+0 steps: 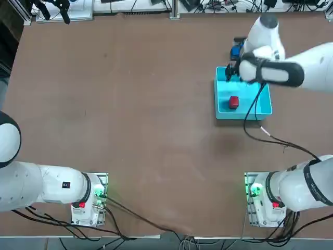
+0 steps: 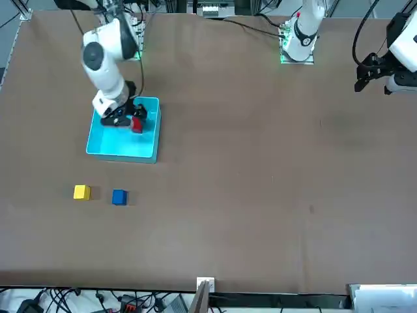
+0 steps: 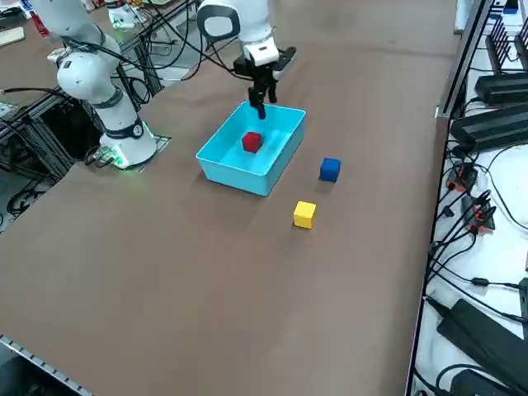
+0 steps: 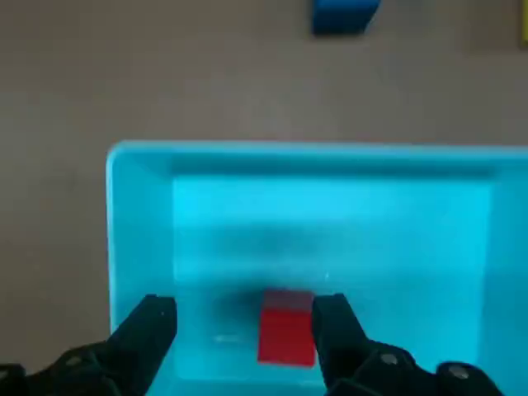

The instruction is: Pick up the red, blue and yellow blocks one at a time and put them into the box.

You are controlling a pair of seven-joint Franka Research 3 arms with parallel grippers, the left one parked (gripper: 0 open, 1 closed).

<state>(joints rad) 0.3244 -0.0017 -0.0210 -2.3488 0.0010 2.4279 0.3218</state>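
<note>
The right arm point(image 1: 312, 67) is extended from the near right to the far right, its wrist point(image 3: 250, 37) held above. The right gripper point(image 4: 246, 307) is pointed downward, with its two fingers point(image 4: 338, 334) spread wide apart and nothing gripped between them.

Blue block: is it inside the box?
No, the blue block sits on the table, outside the box.

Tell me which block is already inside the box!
The red block: it sits in the light blue box under the right gripper, while the blue and yellow ones are on the table.
</note>
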